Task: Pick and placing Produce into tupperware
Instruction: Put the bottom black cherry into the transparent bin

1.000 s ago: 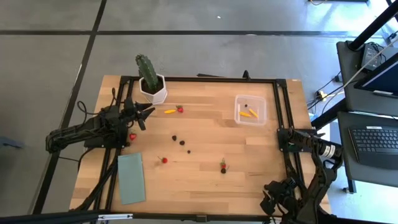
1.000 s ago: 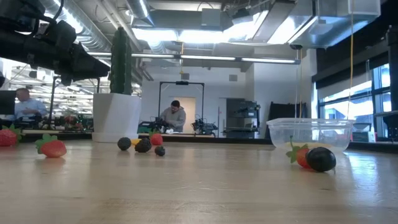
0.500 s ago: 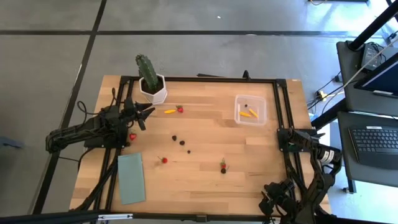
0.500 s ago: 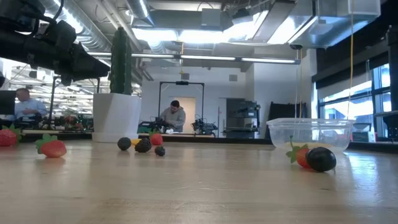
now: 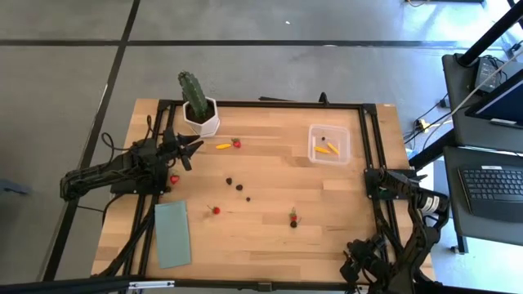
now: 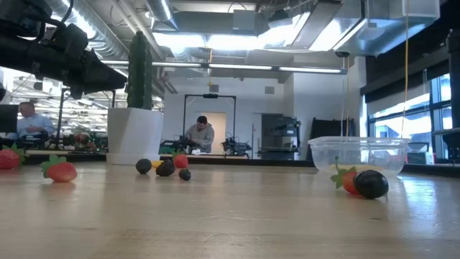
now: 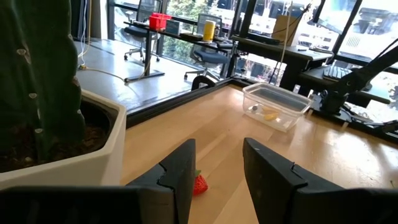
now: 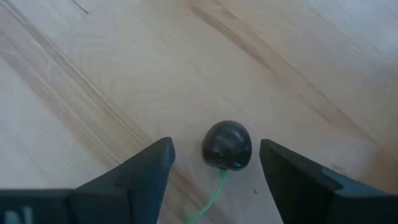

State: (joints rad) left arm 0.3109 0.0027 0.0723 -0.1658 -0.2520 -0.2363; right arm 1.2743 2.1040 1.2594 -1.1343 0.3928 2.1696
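Picking, I'd say: the right gripper (image 8: 216, 149) has its fingers apart either side of a dark berry (image 8: 227, 145) lying on the wood, outside the tupperware (image 5: 312, 140). Next it needs to close, lift and carry. The left gripper (image 5: 192, 145) waits well apart from the tupperware, fingers parted, empty.

Grey floor (image 5: 270, 73), ceiling lights (image 6: 215, 39), windows (image 7: 261, 18)
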